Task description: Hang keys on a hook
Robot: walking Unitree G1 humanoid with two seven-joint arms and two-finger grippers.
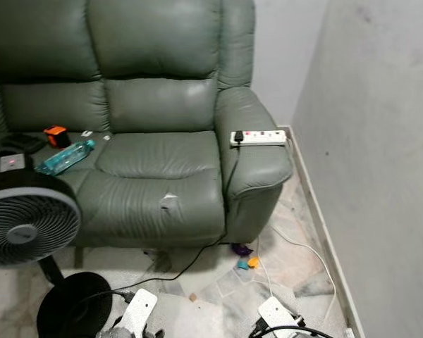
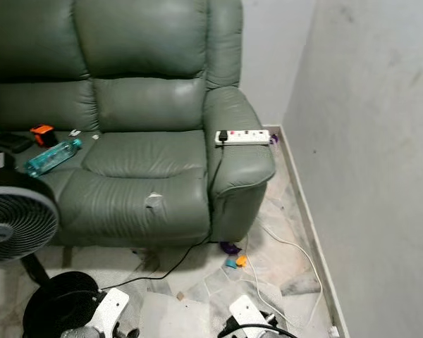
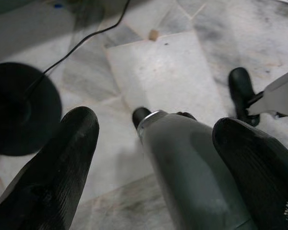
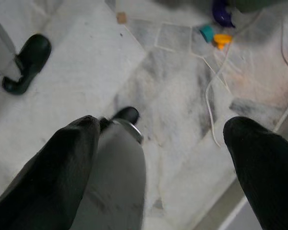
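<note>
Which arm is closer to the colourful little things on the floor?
Probably right: the colourful things lie ahead of the open right gripper, on that side. The left gripper faces the fan base.

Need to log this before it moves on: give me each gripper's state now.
Left gripper: open, holding nothing, hanging over the floor.
Right gripper: open, holding nothing, hanging over the floor.

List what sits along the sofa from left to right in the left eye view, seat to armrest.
Orange object → water bottle → white patch on the seat front → white power strip on the armrest.
</note>
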